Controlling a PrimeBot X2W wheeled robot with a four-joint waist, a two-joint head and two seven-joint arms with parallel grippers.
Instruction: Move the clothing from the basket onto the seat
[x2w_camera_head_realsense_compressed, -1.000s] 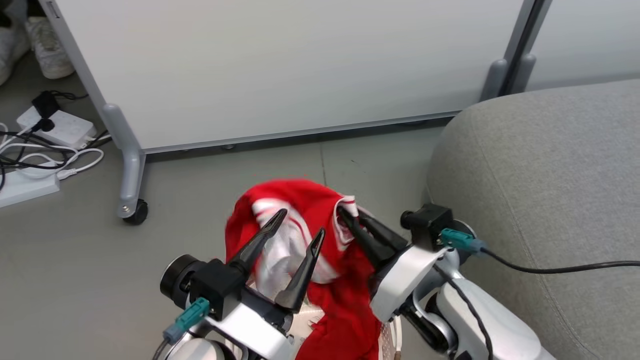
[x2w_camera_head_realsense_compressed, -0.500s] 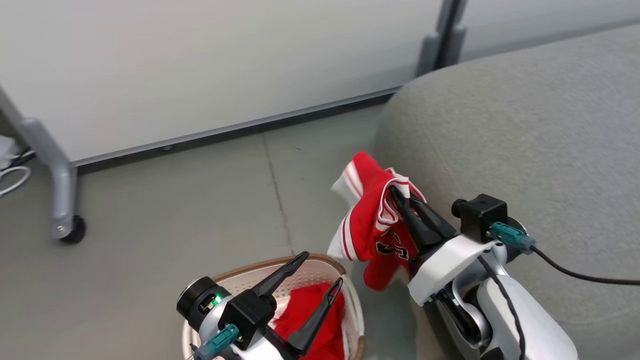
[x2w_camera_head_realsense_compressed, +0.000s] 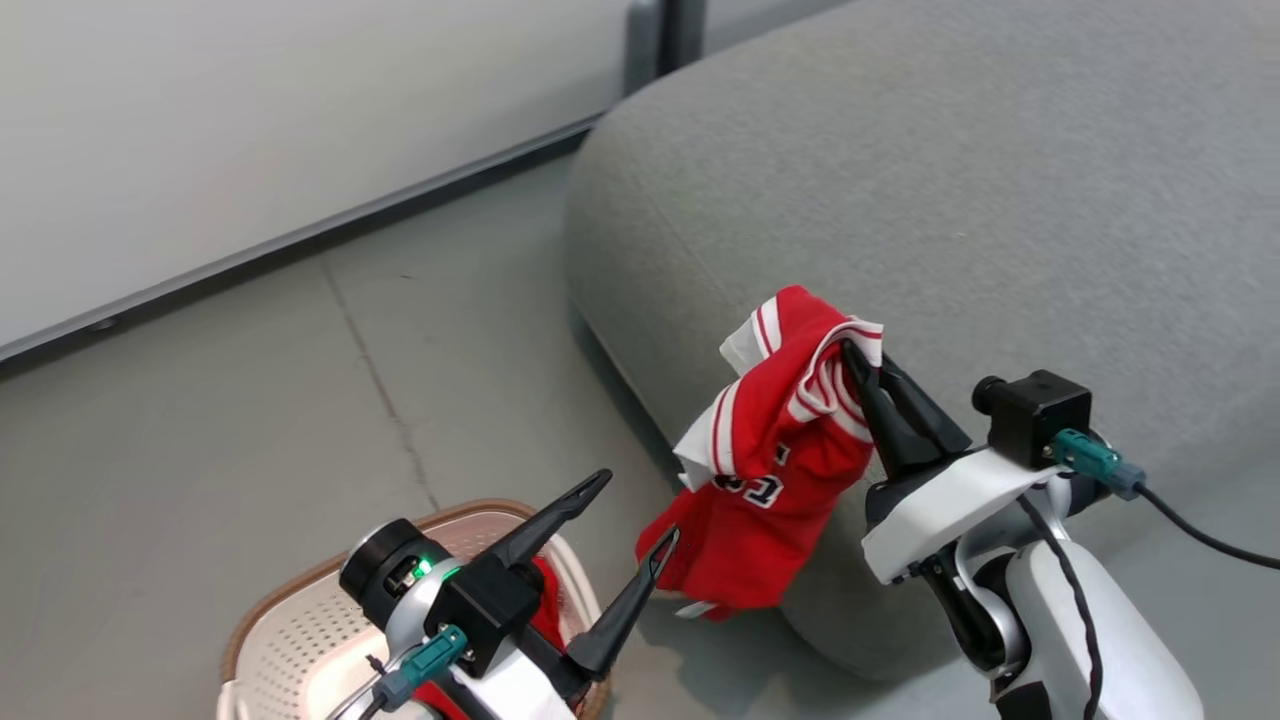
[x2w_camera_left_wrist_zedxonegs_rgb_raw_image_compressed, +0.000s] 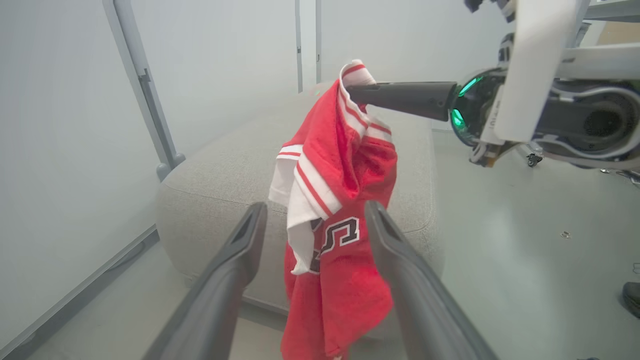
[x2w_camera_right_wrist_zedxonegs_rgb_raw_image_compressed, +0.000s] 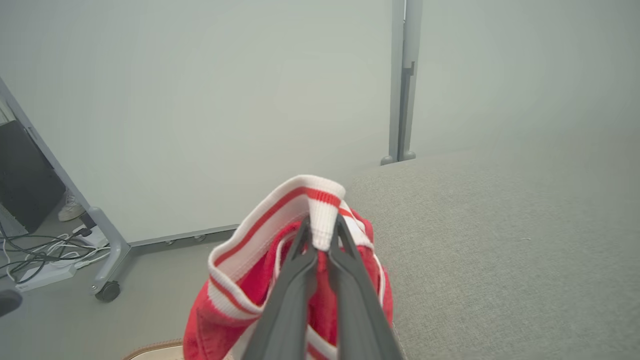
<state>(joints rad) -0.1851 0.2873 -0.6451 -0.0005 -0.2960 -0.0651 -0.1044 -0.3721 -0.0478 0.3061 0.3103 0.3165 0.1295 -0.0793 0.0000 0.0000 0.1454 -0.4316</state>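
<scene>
Carrying step: the right gripper (x2w_camera_head_realsense_compressed: 852, 350) pinches the red jersey (x2w_camera_head_realsense_compressed: 775, 470) by its striped trim, and it dangles beside the grey seat's (x2w_camera_head_realsense_compressed: 900, 180) left edge. The left gripper (x2w_camera_head_realsense_compressed: 638, 505) hangs spread over the basket (x2w_camera_head_realsense_compressed: 290, 650), which seems to hold more red cloth (x2w_camera_head_realsense_compressed: 548, 600). The next move, I judge, calls for carrying the jersey farther right over the seat, then releasing it.

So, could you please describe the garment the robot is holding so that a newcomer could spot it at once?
Find the big grey seat; a red jersey hangs in the air before its rounded near edge, pinched by its striped white trim in the right pincer. Unlike the other red garment lying in the basket, it dangles free and shows black-and-white lettering.
</scene>
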